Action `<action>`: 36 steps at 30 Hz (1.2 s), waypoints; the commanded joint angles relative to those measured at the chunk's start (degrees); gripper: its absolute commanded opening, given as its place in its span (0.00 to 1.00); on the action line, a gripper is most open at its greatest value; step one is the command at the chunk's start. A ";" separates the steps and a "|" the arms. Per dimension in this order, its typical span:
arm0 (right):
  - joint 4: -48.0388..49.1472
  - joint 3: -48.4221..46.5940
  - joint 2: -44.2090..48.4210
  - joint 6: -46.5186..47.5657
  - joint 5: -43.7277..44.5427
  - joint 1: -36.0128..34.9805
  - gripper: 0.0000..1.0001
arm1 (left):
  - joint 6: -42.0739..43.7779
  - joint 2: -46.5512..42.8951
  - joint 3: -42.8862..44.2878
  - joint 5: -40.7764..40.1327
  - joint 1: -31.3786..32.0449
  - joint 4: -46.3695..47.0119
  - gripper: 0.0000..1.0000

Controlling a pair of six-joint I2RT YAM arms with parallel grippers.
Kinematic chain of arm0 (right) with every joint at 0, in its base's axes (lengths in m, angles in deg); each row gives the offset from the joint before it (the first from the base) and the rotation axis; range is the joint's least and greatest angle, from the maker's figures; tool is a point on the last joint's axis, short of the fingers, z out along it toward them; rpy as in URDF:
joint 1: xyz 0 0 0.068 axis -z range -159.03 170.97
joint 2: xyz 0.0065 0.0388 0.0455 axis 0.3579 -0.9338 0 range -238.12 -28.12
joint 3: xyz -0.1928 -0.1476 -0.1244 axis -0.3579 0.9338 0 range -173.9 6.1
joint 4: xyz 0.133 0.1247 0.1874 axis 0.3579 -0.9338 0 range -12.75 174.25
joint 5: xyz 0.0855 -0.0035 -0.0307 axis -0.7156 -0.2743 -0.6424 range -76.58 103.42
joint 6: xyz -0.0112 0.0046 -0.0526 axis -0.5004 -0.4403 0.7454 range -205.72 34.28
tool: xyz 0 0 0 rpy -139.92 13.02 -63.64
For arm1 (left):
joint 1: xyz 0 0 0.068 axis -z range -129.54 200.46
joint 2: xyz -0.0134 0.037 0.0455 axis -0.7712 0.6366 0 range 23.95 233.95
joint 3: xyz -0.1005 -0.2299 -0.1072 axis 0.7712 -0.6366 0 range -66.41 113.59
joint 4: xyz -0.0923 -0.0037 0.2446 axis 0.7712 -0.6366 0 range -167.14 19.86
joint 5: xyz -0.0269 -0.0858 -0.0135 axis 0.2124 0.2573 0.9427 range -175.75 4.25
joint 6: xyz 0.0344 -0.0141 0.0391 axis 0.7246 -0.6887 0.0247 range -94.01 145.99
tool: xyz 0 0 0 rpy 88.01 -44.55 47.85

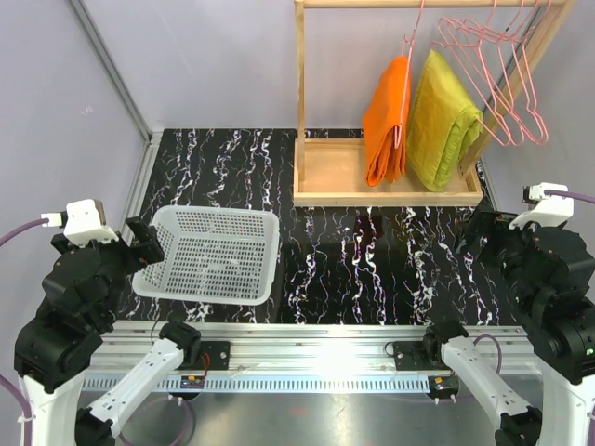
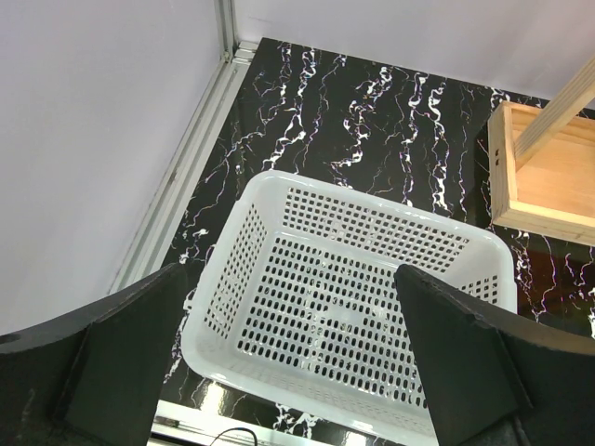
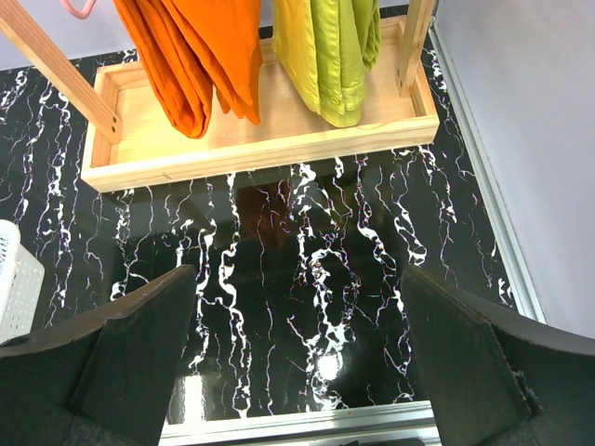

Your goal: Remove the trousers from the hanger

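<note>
Right wrist view: the right end effector (image 3: 297, 362) hangs released, fingers spread wide above the bench (image 3: 307, 260). Well ahead of it and to its left, the trousers (image 3: 195, 56) hang draped over the hanger (image 1: 406, 70) on a wooden rack (image 3: 260, 139). The left end effector (image 2: 297, 372), likewise released, hovers above a white basket (image 2: 237, 269).

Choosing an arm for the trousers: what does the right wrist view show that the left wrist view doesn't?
Right wrist only: the trousers and the yellow-green garment hanging above the rack base. Left wrist only: the basket's full interior. Both: the marbled table, part of the rack base, some basket, and an open gripper each, the right gripper and the left gripper.
</note>
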State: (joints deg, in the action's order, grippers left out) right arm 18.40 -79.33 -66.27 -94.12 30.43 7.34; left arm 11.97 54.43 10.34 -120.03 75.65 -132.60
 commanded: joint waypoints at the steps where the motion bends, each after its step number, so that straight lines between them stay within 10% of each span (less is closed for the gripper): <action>1: 2.03 -0.62 -0.87 -0.21 0.39 -0.43 0.99 | -0.57 1.16 0.51 -0.35 0.21 2.34 0.99; 16: 14.51 -11.76 -16.75 -8.38 -15.51 -0.52 0.99 | -7.25 0.28 -0.46 0.97 0.21 3.22 0.99; 25: 12.76 -29.96 -38.38 -4.52 -8.77 -0.52 0.98 | -6.02 0.02 -2.39 3.08 0.21 2.95 0.99; 36: 5.91 -52.90 -61.67 0.58 -4.72 -0.44 0.72 | -4.88 -0.24 -4.06 3.78 0.21 2.87 0.99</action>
State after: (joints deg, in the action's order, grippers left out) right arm 25.99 -126.78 -125.79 -95.78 23.42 7.21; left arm 6.27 54.78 6.82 -117.23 75.65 -131.96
